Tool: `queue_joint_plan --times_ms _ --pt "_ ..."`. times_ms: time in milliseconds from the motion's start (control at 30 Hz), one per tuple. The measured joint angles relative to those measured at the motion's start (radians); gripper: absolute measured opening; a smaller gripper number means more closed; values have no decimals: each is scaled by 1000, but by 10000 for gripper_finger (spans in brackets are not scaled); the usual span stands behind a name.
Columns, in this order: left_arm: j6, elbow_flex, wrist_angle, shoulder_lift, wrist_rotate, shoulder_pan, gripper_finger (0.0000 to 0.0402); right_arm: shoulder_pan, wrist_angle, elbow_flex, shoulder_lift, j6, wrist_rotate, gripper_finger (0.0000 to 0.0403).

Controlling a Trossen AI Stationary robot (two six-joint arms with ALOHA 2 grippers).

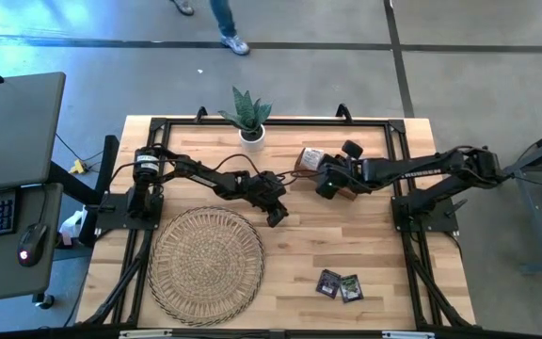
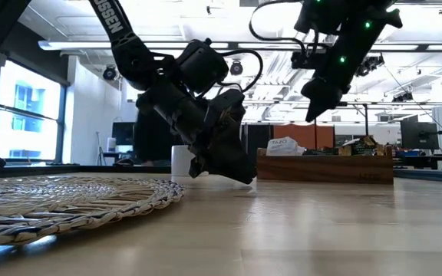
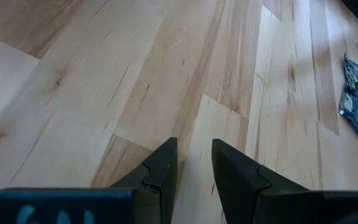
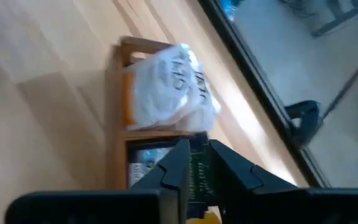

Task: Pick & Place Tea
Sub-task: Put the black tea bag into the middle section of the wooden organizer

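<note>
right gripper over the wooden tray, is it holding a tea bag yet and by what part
Nothing is held yet. The right gripper hangs over the wooden tray with a narrow empty gap between its fingers, above the sachets. The left gripper is empty too, above bare table.

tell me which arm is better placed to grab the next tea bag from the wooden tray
Right, probably. The right gripper hangs over the wooden tray, its fingers nearly closed above the tea bags inside. The left gripper sits low over bare table, beside the woven mat, away from the tray.
</note>
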Motion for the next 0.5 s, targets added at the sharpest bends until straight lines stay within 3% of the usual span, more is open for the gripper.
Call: queue_joint_plan --times_ms 300,433,500 --pt "42 1 16 -1 1 0 98 96 24 121 -1 98 -243 107" --pt "55 1 18 -2 13 0 98 206 171 130 -1 104 -402 114" --pt "55 1 17 -2 15 0 98 283 239 130 4 101 -421 114"
